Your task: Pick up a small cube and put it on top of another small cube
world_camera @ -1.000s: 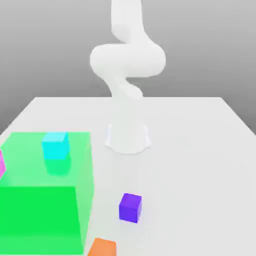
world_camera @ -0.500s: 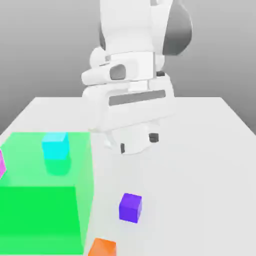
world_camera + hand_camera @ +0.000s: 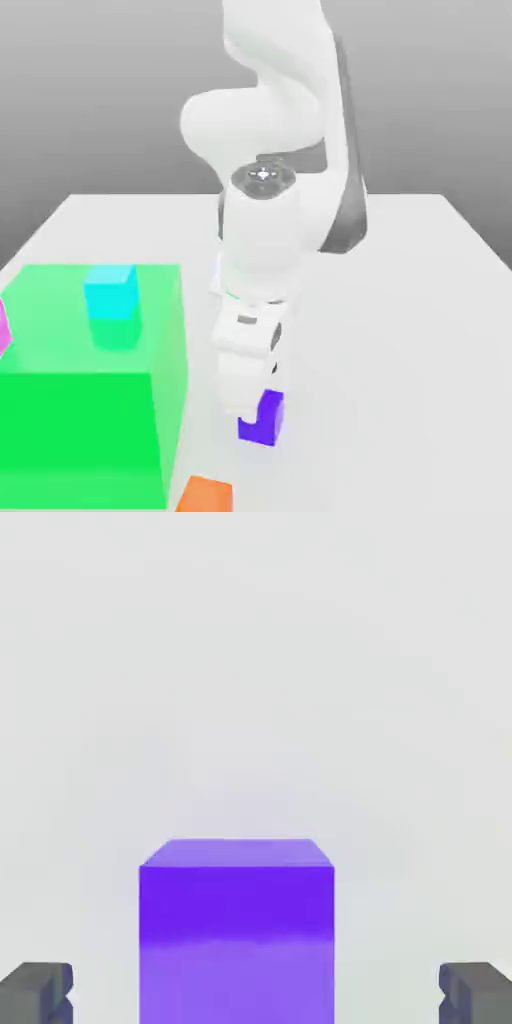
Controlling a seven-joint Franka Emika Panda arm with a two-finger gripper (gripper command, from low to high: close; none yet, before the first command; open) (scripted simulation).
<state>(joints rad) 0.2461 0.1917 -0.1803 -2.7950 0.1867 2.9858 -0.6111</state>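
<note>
Grey backdrop rises behind a pale worktop [image 3: 400, 300] in the exterior view. On it, the white arm [image 3: 265, 230] bends down over the purple cube [image 3: 266, 421], its lower end covering part of the cube's upper corner toward the exterior view's left. The orange cube [image 3: 205, 495] sits near the purple one, closer to the camera and apart from it. A big translucent green block [image 3: 90, 420] stands at the exterior view's left, with a cyan cube [image 3: 110, 292] at its far end.

From the hand view, the purple cube [image 3: 236, 932] rests on the pale worktop [image 3: 256, 662] between the two dark fingertips [image 3: 38, 992]. The claw [image 3: 256, 994] stands wide open, gaps showing on both sides of the cube, gripping nothing.
</note>
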